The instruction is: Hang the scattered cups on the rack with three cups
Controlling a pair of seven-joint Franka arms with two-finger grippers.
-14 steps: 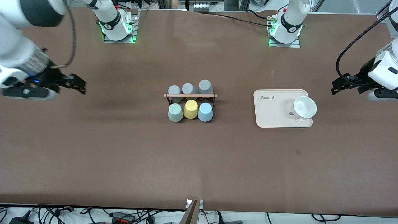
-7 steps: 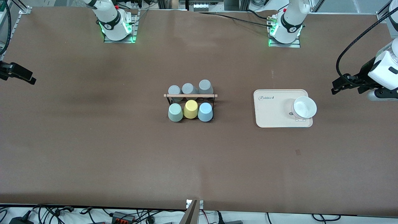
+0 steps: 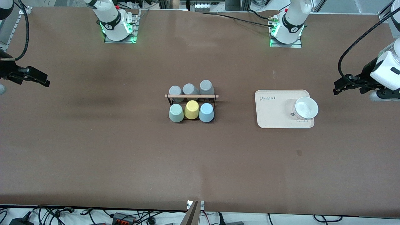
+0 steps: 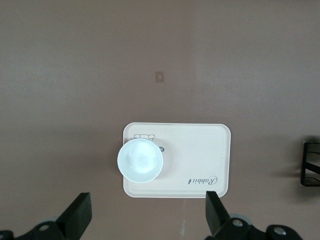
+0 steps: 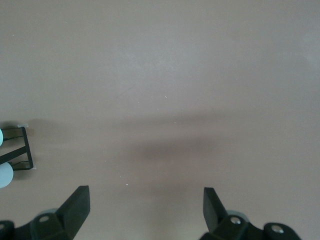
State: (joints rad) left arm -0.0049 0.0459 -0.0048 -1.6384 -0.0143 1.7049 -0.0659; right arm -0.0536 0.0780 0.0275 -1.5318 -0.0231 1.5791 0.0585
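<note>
The right gripper [image 3: 34,78] hangs over bare table at the right arm's end, at about nine o'clock from the rack. In the right wrist view its fingers [image 5: 75,202] stand wide apart with only brown table [image 5: 165,75] between them, and a corner of the rack [image 5: 20,150] shows at the frame's edge.

The rack [image 3: 191,96], a black wire frame with a light wooden rod along its top, stands at the table's middle with nothing around it in the way. It carries six upturned cups in two rows. At the rod's twelve o'clock side sit three grey cups [image 3: 190,89]. At its six o'clock side, nearer the front camera, sit the pale sage green cup [image 3: 176,112] toward the right arm's end, the yellow cup [image 3: 191,109] in the middle, and the light blue cup [image 3: 206,112] toward the left arm's end, each just beside its neighbour.

At about three o'clock from the rack, well apart from it, lies a beige rounded tray [image 3: 272,109]. A white bowl [image 3: 306,107] stands in it, at the end toward the left arm.

The left gripper [image 3: 342,86] hangs over the table at the left arm's end, at about three o'clock from the tray. In the left wrist view its fingers [image 4: 80,215] are spread wide and hold nothing, with the tray [image 4: 200,155] and bowl [image 4: 140,160] in sight between them.
</note>
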